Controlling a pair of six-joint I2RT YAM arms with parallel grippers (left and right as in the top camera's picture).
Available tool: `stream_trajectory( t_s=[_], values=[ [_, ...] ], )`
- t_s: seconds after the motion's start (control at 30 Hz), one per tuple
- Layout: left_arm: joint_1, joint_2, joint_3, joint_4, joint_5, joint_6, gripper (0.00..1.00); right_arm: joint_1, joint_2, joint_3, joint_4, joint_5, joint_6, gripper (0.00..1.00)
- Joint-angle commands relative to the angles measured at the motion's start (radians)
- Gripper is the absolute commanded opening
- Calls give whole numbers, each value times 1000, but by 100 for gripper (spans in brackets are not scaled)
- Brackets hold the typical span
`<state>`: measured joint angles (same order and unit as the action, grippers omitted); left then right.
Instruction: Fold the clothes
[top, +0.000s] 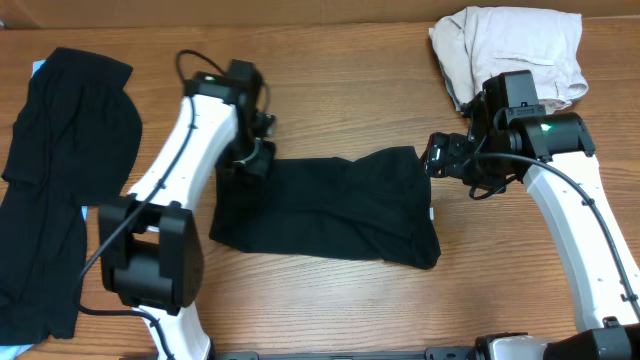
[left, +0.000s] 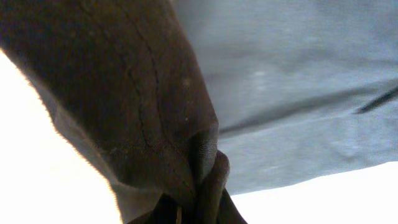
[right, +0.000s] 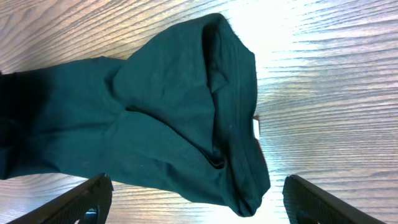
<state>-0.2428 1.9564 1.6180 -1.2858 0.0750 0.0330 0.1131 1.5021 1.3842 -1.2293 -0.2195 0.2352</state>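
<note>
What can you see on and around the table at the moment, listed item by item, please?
black T-shirt: one, black, crumpled at the table's centre, with a small white neck label at its right end
dark garment: one, black, spread along the table's left edge
pale garment: one, beige, bunched at the far right corner
table: one, brown wood grain, under everything
left end effector: one, black on a white arm, shut on the T-shirt's far left corner
right end effector: one, black on a white arm, open, at the T-shirt's right end
</note>
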Motion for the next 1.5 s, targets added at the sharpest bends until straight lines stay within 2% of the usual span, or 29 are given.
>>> stream_trajectory(
  t_s=[0.0, 0.17, 0.3, 0.5, 0.57, 0.63, 0.7, 0.83, 1.07, 1.2, 1.3, 1.4, 1.47],
  values=[
    [-55, 0, 20, 15, 5, -66, 4, 5, -3, -6, 3, 20, 1, 91],
    [-99, 0, 20, 22, 7, -111, 4, 5, -3, -6, 6, 20, 1, 91],
    [-118, 0, 20, 28, 63, -116, 5, 5, -3, -6, 5, 20, 1, 91],
    [-135, 0, 20, 45, 162, -116, 16, 5, -3, -6, 6, 20, 1, 91],
    [-139, 0, 20, 39, 202, -116, 36, 5, -3, -6, 6, 20, 2, 92],
    [-139, 0, 20, 31, 252, -116, 48, 5, -3, -6, 4, 20, 2, 92],
    [-135, 0, 20, 25, 295, -115, 65, 5, -3, -6, 2, 20, 1, 92],
    [-123, 0, 21, 22, 274, -96, 84, 5, -3, -6, 2, 20, 1, 92],
    [-109, 0, 20, 36, 94, -54, 83, 6, -3, -12, -2, 19, 3, 92],
    [-104, 0, 20, 77, 0, -51, 87, 5, 2, -86, 23, 32, 37, 92],
    [-89, 0, 20, 126, -2, -53, 89, 3, 16, -183, 90, 23, 58, 93],
    [-76, 0, 20, 162, 0, -55, 91, 4, 46, -262, 169, -7, 58, 100],
    [-69, 0, 20, 177, -1, -55, 93, 4, 70, -301, 214, -11, 58, 100]
  ],
)
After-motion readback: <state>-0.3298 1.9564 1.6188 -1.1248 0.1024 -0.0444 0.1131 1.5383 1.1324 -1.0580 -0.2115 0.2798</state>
